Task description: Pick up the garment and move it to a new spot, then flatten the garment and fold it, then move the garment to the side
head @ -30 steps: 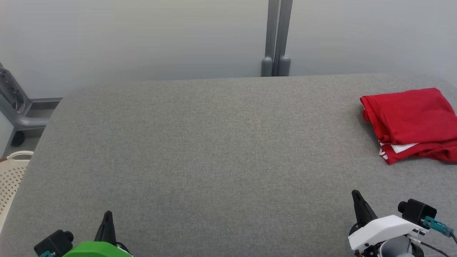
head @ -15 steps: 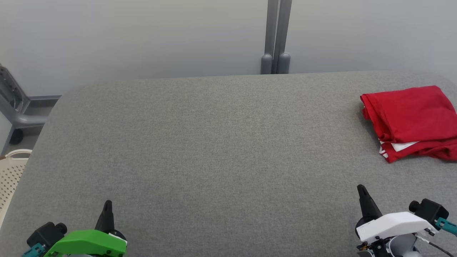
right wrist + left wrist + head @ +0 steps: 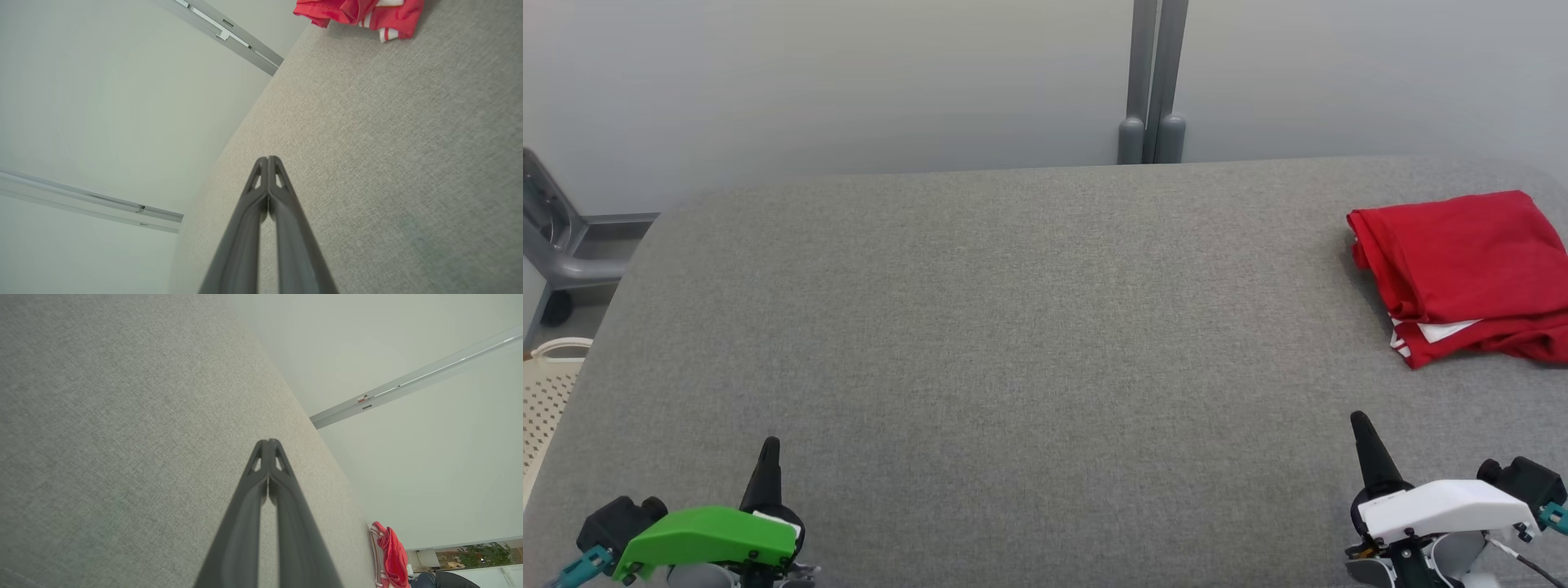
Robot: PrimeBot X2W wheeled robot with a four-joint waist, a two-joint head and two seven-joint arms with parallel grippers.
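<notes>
I see both finger pairs pressed together, gripping nothing: left gripper point(image 3: 770, 445) and right gripper point(image 3: 1357, 420) at the near edge of the grey fabric-covered table point(image 3: 1013, 327). The folded red cloth garment with white trim point(image 3: 1462, 261) lies far right, well apart from my right gripper, only tabletop between. A cream perforated basket point(image 3: 543, 400) stands beyond the table's left edge.

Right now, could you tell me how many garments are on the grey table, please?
1. The folded red garment lies near the grey table's far right edge; its right side runs out of the head view.
</notes>
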